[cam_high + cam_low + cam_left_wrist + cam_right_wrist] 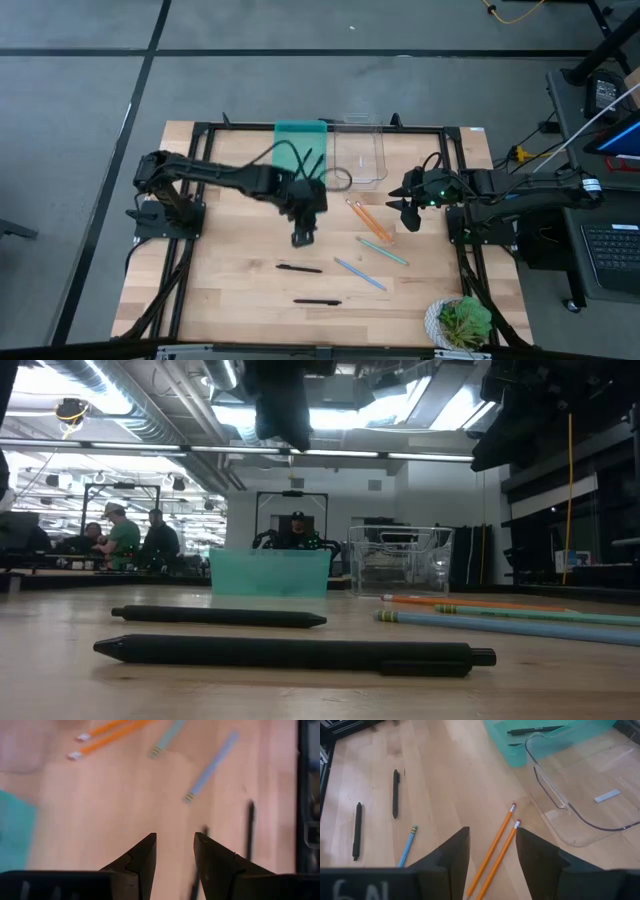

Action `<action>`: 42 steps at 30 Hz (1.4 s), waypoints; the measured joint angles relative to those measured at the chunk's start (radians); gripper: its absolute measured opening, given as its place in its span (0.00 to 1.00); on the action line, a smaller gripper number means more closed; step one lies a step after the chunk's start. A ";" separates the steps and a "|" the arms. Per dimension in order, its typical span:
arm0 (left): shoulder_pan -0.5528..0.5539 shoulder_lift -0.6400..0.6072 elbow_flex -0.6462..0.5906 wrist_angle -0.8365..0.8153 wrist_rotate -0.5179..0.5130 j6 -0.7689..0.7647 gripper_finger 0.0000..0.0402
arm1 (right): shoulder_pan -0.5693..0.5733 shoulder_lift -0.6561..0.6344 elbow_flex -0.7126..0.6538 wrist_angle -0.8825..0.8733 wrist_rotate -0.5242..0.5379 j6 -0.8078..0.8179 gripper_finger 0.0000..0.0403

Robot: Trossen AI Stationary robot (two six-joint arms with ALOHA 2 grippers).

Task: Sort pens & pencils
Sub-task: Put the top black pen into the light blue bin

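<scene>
Table (pixel 230 300) has open room around the loose items; green bin (pixel 298 140) and clear bin (pixel 362 150) sit at 12 o'clock, the green one apparently already holding pens, though its contents are hard to count. Left gripper (pixel 303 236) hangs open and empty above centre, right gripper (pixel 407 212) open at 3 o'clock over the orange pencils (pixel 496 847). Two black pens (pixel 300 268) lie at 6 o'clock, blue pencils (pixel 360 273) toward 4; all look light, stiff and prone to roll, best pinched mid-shaft.

Light even and fairly bright over the table (pixel 250 290); shadows soft. Ceiling strip lights (pixel 300 452) glared in the low view, arms overhead mere silhouettes. Left wrist view smeared with motion blur, pencils (pixel 107 737) soft-edged. Right wrist view sharp.
</scene>
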 joint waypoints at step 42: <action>-0.264 0.338 0.000 0.046 -0.127 -0.061 0.31 | 0.000 0.000 0.000 0.010 0.000 0.006 0.40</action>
